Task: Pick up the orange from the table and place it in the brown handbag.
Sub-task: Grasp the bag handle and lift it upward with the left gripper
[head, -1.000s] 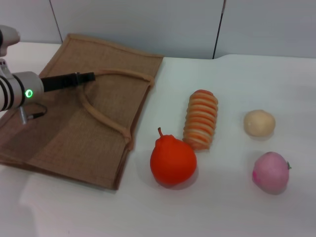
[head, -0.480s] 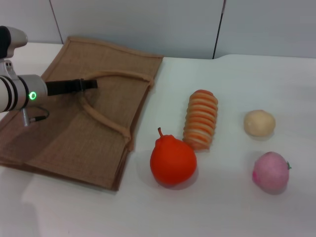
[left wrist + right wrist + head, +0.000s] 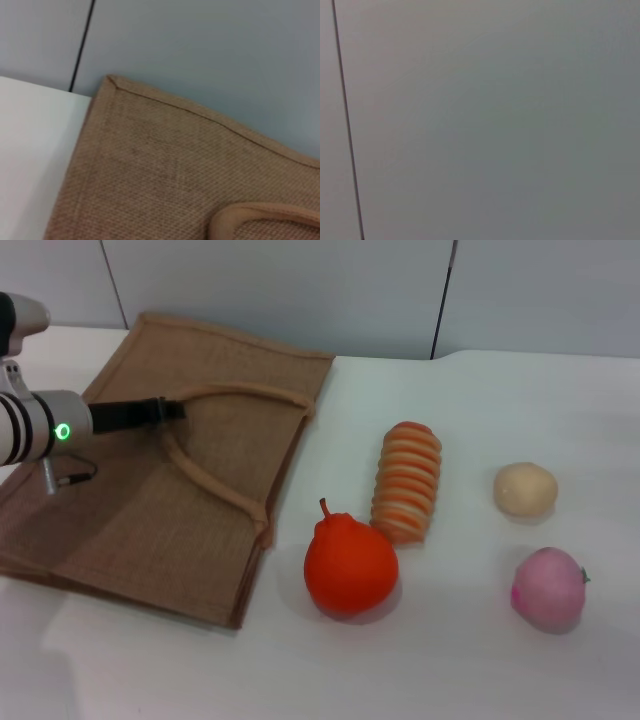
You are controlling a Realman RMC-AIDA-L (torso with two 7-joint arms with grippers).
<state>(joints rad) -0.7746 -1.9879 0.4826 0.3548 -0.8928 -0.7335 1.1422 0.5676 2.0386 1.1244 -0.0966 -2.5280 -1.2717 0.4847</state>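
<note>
The orange (image 3: 350,567) sits on the white table (image 3: 480,660), just to the right of the brown handbag (image 3: 130,510), which lies flat at the left. My left gripper (image 3: 178,407) reaches in from the left over the bag. Its thin dark fingers are partly open and closing at the upper end of the bag's rope handle (image 3: 215,485). The left wrist view shows the bag's woven corner (image 3: 165,165) and a bit of handle (image 3: 260,220). My right gripper is out of view; its wrist view shows only a grey wall.
A long orange-and-cream striped roll (image 3: 407,481) lies just behind and to the right of the orange. A beige ball (image 3: 525,488) and a pink peach-like ball (image 3: 548,588) sit at the right. A grey wall (image 3: 300,290) runs behind the table.
My left gripper swung a little toward me and right, then drew back left; the handle's upper end followed it. The orange and other fruits have not moved.
</note>
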